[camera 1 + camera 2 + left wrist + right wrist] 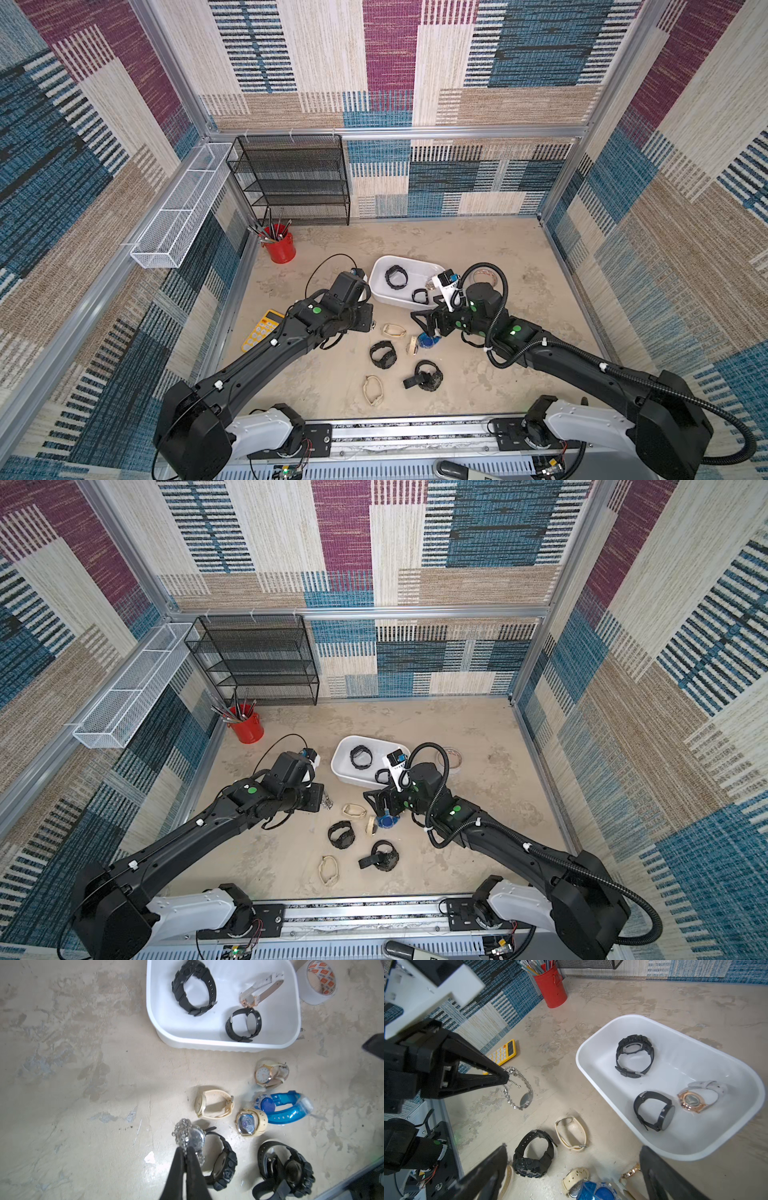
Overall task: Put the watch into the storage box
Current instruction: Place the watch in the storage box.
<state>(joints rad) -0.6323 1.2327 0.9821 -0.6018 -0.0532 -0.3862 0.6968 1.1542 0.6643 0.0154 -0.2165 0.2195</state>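
Note:
My left gripper (185, 1150) is shut on the chain band of a silver watch (190, 1136), which dangles from its tips (507, 1078) over the table, left of the storage box. The storage box (376, 274) is a white tub (583, 1070) holding three watches: a chunky black one (194, 987), a slim black one (243, 1024) and a white-and-rose-gold one (693, 1099). My right gripper (573, 1148) is open with nothing between its fingers. It hovers over a blue watch (428, 340) just in front of the box.
Cream watches (394, 330) and black watches (382, 353) lie loose in front of the box. A tape roll (318, 982) sits at its right end. A yellow calculator (262, 330), a red cup of pens (279, 247), a black mesh shelf (291, 178) and a white wire basket (178, 208) stand to the left.

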